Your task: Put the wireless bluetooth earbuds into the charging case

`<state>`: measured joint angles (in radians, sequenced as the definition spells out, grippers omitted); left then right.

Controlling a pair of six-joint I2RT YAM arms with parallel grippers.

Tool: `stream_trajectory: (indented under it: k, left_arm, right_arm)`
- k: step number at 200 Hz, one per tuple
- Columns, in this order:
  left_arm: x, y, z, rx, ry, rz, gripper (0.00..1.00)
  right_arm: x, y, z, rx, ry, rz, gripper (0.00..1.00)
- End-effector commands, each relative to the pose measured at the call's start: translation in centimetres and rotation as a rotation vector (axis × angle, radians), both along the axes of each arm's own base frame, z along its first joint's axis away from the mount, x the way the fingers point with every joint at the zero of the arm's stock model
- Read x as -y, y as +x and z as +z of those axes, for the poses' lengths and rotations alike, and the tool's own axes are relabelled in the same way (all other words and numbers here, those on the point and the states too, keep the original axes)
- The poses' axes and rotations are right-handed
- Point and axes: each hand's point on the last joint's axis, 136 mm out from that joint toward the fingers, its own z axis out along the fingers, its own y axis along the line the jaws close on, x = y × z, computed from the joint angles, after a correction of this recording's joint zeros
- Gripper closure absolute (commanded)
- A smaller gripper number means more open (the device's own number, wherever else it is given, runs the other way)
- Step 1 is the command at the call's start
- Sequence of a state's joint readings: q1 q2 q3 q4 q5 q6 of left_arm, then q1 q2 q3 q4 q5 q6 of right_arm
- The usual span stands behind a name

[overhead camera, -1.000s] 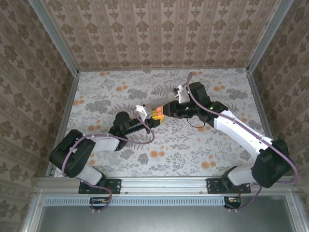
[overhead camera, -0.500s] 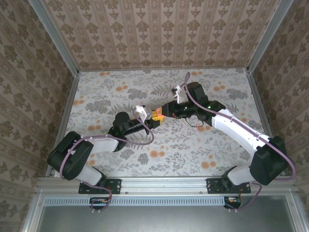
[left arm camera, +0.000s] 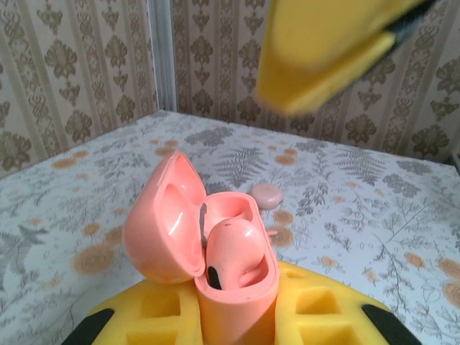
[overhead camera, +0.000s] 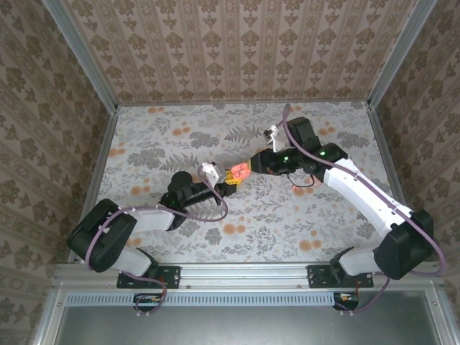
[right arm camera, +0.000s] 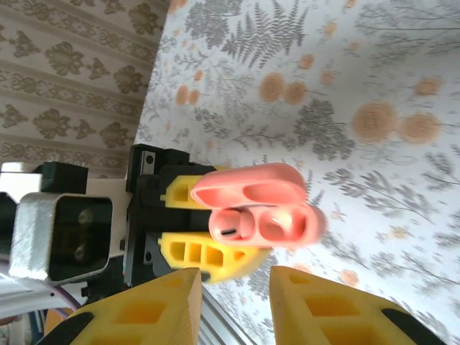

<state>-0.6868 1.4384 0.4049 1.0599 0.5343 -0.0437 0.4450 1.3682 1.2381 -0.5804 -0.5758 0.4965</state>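
One earbud in open charging case, left gripper clamping.

Reads as a robotics test cell, not a lived-in room. I'm working inside a box of bare silver aluminium frame posts with panels of brown damask wallpaper set between them. The tabletop is a grey fern-and-orange-flower printed sheet. Two black-and-white robot arms stand bolted to a slotted aluminium rail, with thin purple cables looping loose.
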Motion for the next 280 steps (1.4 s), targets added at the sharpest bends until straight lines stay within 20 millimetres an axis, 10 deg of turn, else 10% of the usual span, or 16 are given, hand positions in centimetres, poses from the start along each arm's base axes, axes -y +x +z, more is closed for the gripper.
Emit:
stream_trajectory:
  k: [1, 85, 280]
  left_arm:
    - [-0.5, -0.5, -0.2, 0.020, 0.015, 0.018, 0.89]
    - [-0.9, -1.2, -1.1, 0.023, 0.065, 0.029, 0.88]
    - [-0.6, -0.1, -1.9, 0.013, 0.106, 0.036, 0.88]
  right_arm:
    - [3.4, -1.8, -0.8, -0.041, -0.130, 0.026, 0.68]
    - [13.6, -1.1, -11.4, -0.238, -0.718, 0.100, 0.66]
    - [15.0, 4.3, -22.1, -0.378, -0.732, 0.104, 0.47]
